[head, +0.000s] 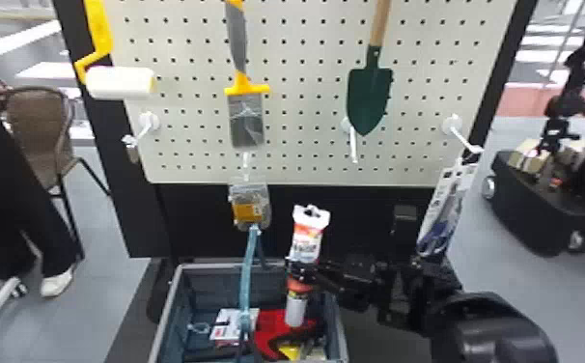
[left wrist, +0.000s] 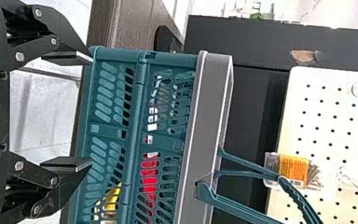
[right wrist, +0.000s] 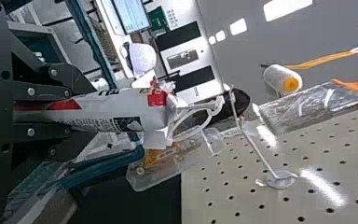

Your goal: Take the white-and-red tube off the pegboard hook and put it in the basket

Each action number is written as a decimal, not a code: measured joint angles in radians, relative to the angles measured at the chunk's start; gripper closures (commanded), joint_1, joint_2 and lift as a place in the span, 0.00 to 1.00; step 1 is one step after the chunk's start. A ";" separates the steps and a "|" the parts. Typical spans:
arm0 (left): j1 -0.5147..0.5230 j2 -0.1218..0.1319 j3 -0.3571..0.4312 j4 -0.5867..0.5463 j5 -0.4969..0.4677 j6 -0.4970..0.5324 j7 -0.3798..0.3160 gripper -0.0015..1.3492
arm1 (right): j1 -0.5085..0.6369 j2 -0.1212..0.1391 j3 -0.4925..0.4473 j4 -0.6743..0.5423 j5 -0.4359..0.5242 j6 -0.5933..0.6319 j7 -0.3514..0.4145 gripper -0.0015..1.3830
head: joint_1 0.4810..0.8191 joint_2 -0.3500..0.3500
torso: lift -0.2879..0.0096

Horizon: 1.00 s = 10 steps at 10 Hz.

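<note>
So yeah, my right claw (head: 301,271) has a solid grip on the white-and-red plastic tube (head: 307,244), nearly upright with the top leaning a bit, over the right-hand part of the grey-rimmed teal plastic basket (head: 209,266). My left claw (left wrist: 91,110) is near that basket's slotted side wall, fingers partly open. Basket's already got a bright red item (head: 270,326) and a white card packet (head: 229,324) in it, with the off-white metal pegboard (head: 301,120) standing behind.
</note>
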 measured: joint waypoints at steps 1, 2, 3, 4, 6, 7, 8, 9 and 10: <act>-0.002 0.000 -0.001 0.000 0.000 0.001 0.000 0.37 | -0.011 0.002 0.022 0.044 -0.022 -0.010 0.000 0.82 | 0.20 0.50 | 0.63; -0.004 0.000 -0.001 0.000 0.000 0.003 -0.001 0.37 | -0.021 0.004 0.038 0.080 -0.034 -0.017 0.000 0.82 | 0.20 0.50 | 0.63; -0.005 0.000 -0.002 0.000 0.000 0.005 -0.003 0.37 | -0.030 0.005 0.054 0.115 -0.048 -0.023 0.000 0.82 | 0.20 0.50 | 0.63; -0.006 0.000 -0.002 0.000 0.000 0.006 -0.003 0.37 | -0.035 0.006 0.066 0.145 -0.062 -0.026 0.000 0.82 | 0.20 0.50 | 0.63; -0.006 0.000 -0.002 0.000 0.000 0.007 -0.003 0.37 | -0.041 0.007 0.081 0.189 -0.084 -0.027 0.000 0.82 | 0.20 0.50 | 0.63; -0.006 0.000 -0.002 0.000 0.000 0.007 -0.003 0.37 | -0.044 0.007 0.083 0.204 -0.087 -0.027 0.000 0.65 | 0.20 0.50 | 0.63; -0.006 0.000 -0.002 0.000 0.000 0.007 -0.003 0.37 | -0.048 0.007 0.083 0.216 -0.087 -0.027 0.000 0.38 | 0.20 0.50 | 0.63; -0.006 0.000 -0.002 0.000 0.001 0.006 -0.003 0.37 | -0.051 0.007 0.083 0.221 -0.086 -0.027 0.000 0.16 | 0.20 0.50 | 0.63; -0.006 0.000 -0.002 0.000 0.001 0.005 -0.003 0.37 | -0.052 0.007 0.083 0.224 -0.086 -0.027 0.000 0.04 | 0.20 0.50 | 0.63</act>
